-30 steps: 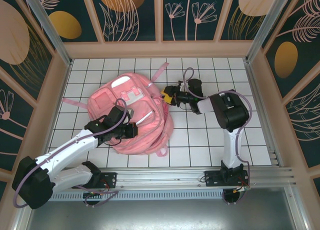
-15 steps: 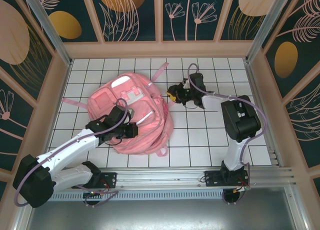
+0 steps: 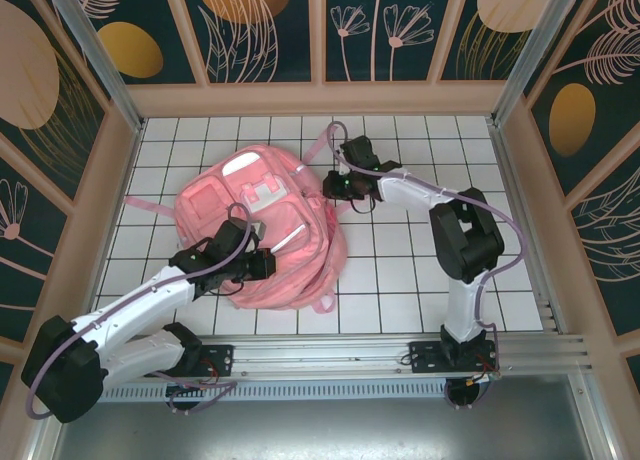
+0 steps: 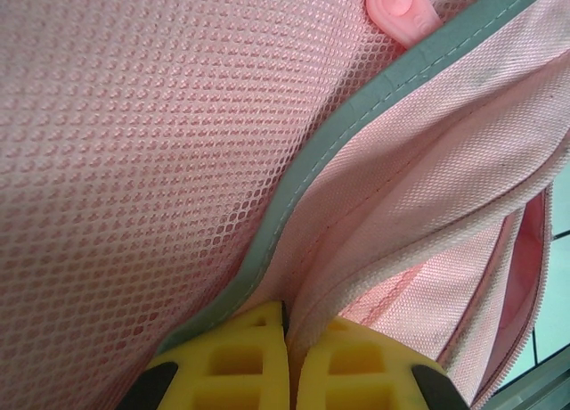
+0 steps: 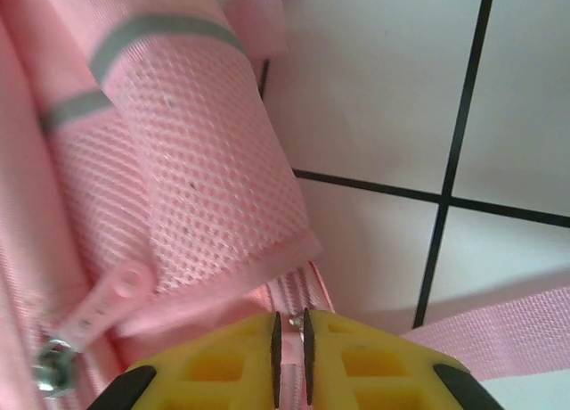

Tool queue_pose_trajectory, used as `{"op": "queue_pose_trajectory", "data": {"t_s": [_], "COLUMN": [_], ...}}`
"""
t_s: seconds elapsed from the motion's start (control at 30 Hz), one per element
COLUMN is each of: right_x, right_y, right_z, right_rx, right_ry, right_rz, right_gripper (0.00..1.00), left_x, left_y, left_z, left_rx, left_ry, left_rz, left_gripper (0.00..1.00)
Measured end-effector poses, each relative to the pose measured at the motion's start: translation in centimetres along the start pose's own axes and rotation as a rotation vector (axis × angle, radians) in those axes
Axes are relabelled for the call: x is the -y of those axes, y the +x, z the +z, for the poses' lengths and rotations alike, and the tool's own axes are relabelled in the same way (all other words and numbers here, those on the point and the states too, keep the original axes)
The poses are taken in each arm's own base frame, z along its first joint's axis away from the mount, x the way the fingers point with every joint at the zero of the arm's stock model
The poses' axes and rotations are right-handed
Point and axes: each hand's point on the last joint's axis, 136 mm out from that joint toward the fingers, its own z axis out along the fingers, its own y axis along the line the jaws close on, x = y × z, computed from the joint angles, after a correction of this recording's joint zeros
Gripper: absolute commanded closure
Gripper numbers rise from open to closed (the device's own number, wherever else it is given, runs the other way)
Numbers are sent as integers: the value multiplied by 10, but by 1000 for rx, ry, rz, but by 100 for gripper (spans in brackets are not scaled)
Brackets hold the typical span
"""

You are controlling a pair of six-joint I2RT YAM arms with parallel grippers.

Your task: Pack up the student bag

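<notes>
The student bag (image 3: pixel 270 215), a big pink backpack with silvery stripes, lies on the white tiled floor, left of centre. My left gripper (image 3: pixel 262 264) rests on its near front, shut on a fold of pink fabric (image 4: pixel 356 250) beside a grey trim (image 4: pixel 338 134). My right gripper (image 3: pixel 333 186) is at the bag's upper right edge. In the right wrist view its yellow fingers (image 5: pixel 223 365) are closed to a narrow slit over the pink zipper track (image 5: pixel 298 294), below a mesh side pocket (image 5: pixel 196 187).
A loose pink strap (image 5: pixel 499 325) lies on the tiles right of the right gripper, and another strap (image 3: pixel 322 140) points toward the back wall. Wooden walls (image 3: pixel 320 98) enclose the floor. Bare tiles (image 3: pixel 420 270) lie right of the bag.
My right gripper has turned at the bag's upper right edge. The left arm has hardly moved.
</notes>
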Motion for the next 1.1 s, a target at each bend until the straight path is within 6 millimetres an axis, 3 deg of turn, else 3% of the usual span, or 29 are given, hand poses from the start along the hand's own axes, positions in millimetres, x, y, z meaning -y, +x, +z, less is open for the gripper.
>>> {"op": "queue_pose_trajectory", "data": {"t_s": [0.17, 0.3, 0.4, 0.57, 0.7, 0.9, 1.0, 1.1], "right_x": [-3, -9, -10, -10, -10, -8, -7, 7], "right_y": [18, 20, 20, 20, 17, 16, 13, 11], "right_z": [13, 17, 17, 18, 26, 39, 35, 18], "right_rx": [-55, -62, -57, -50, -53, -46, -4, 43], "right_ry": [19, 23, 32, 43, 52, 86, 85, 91], "right_rz": [-64, -104, -127, -151, -161, -158, -132, -80], "right_gripper": [75, 56, 48, 43, 46, 69, 76, 80], "left_x": [0, 0, 0, -1, -1, -1, -1, -1], "left_y": [0, 0, 0, 1, 1, 1, 1, 1], "left_z": [0, 0, 0, 1, 1, 1, 1, 1], "left_rx": [0, 0, -2, -4, -4, -4, -3, -3], "left_ry": [3, 3, 4, 3, 3, 6, 8, 8], "left_rz": [-3, -5, -7, -15, -15, -15, -15, -15], "left_gripper": [100, 100, 100, 100, 100, 100, 100, 100]}}
